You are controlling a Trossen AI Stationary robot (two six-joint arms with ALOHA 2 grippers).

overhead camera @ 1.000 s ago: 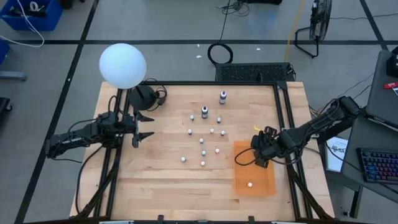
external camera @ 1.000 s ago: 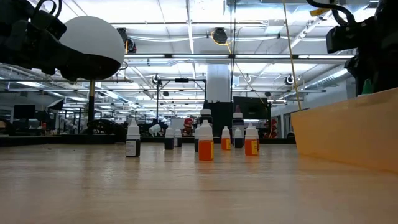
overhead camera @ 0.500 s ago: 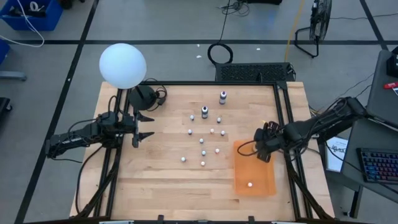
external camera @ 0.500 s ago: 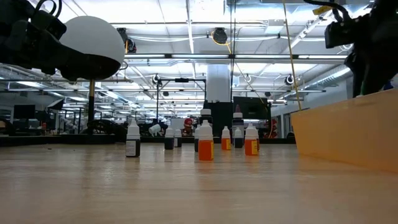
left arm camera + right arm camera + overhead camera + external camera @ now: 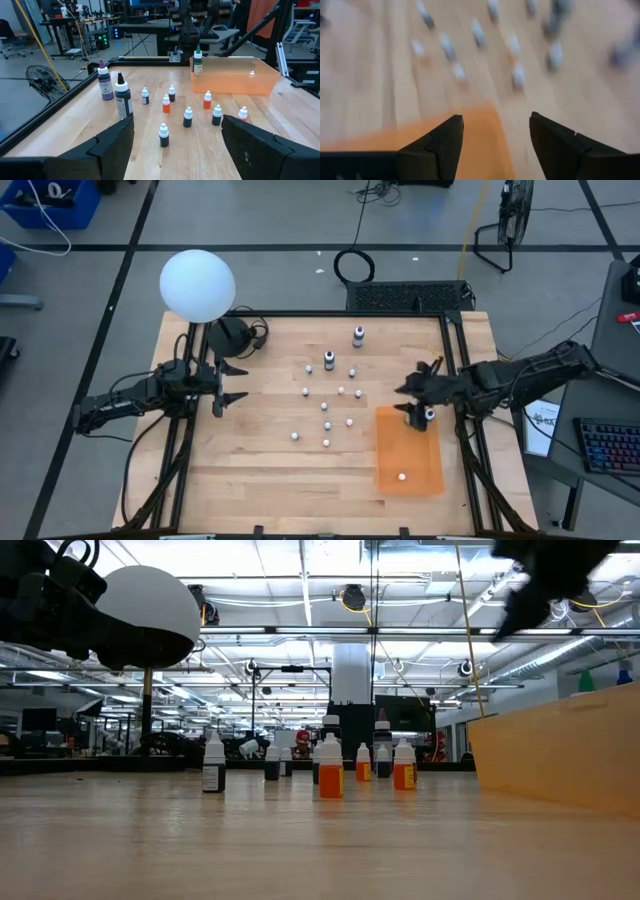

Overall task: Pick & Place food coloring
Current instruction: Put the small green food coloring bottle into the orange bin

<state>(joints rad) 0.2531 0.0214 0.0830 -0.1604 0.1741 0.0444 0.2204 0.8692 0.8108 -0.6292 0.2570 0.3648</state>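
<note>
Right gripper (image 5: 412, 393) spread, empty, right of centre above orange tray (image 5: 425, 477). Green-capped bottle (image 5: 198, 60) stands at tray edge; my swing could topple it. Remaining food coloring (image 5: 327, 406) mid-table. Left gripper (image 5: 230, 383) spread, parked left.

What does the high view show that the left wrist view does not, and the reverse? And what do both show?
Only the high view shows the white globe, the keyboard, and, plainly, the right gripper, open and empty by the orange tray. Only the left wrist view shows bottle sides: three orange-bodied bottles and the green cap of the bottle at the tray's corner. Both show the tray, the purple-topped bottle and the open left gripper.
</note>
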